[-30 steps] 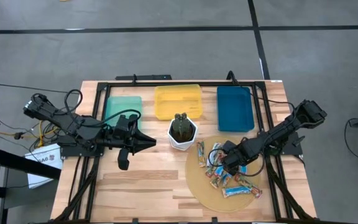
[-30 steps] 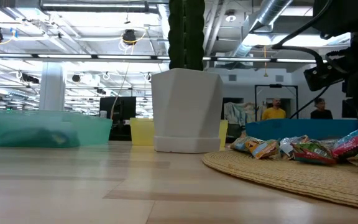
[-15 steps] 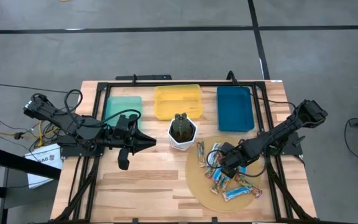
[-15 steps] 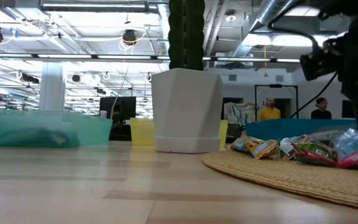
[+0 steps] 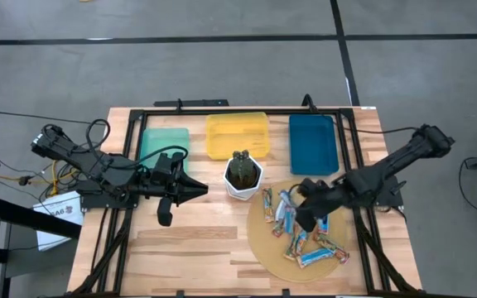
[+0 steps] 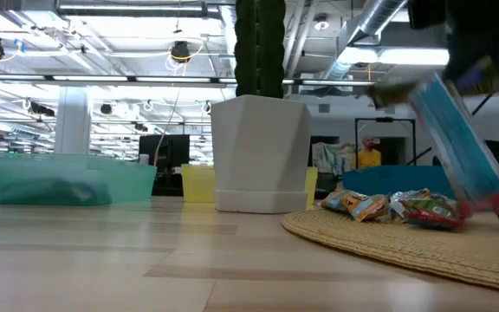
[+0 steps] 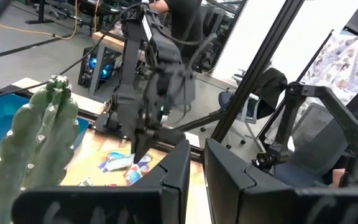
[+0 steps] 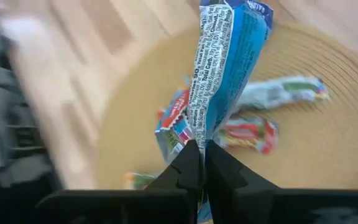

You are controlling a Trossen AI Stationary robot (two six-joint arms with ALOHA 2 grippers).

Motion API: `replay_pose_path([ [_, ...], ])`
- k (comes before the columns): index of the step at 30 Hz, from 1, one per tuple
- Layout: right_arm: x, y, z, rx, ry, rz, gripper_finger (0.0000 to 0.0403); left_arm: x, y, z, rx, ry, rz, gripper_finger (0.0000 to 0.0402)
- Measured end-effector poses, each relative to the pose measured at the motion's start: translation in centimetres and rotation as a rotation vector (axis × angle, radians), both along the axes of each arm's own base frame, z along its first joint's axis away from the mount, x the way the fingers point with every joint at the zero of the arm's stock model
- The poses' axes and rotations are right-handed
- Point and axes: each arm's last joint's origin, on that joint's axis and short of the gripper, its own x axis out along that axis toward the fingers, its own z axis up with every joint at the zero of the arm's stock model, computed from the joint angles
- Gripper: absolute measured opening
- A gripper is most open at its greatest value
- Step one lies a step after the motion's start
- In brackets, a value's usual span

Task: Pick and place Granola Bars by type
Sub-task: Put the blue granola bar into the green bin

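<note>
A blue granola bar (image 8: pixel 229 68) hangs pinched by one end between the fingers of the right gripper (image 8: pixel 199 163), which are clamped tight on its wrapper. In the low view the same bar (image 6: pixel 457 143) slants in the air above the other bars, its lower end close to them. From overhead the right gripper (image 5: pixel 306 211) sits over the round woven mat (image 5: pixel 265 248) at the right front of the table (image 5: pixel 197 248).

The remaining granola bars (image 5: pixel 305 244) lie scattered on that mat, in blue, orange and silver wrappers; a few (image 6: pixel 405 208) show at table height as a low heap on the mat's edge.

Just beside the mat, toward the table's middle, stands a white pot (image 5: pixel 243 184) with a small green cactus (image 7: pixel 36 146). Along the far edge sit three trays in a row: a teal tray (image 5: pixel 164 141), a yellow tray (image 5: pixel 237 132) and a blue tray (image 5: pixel 313 142).

The left gripper (image 5: pixel 195 189) hovers over the table's left half, pointing at the pot, its fingers (image 7: pixel 176 177) nearly together with a thin gap and nothing between them.
</note>
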Motion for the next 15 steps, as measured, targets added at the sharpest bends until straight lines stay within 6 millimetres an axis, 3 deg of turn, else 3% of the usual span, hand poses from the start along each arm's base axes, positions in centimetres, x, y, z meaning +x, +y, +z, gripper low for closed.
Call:
replay_pose_path([
  [8, -1.6, -0.8, 2.2, 0.056, -0.103, 0.0, 0.0003, 0.0, 0.0, 0.0, -0.001, 0.0, -0.003, 0.0041],
  [15, -2.0, -0.8, 0.3, 0.016, 0.129, 0.022, 0.0001, 0.0, 0.0, 0.0, -0.001, 0.0, -0.003, 0.0041],
])
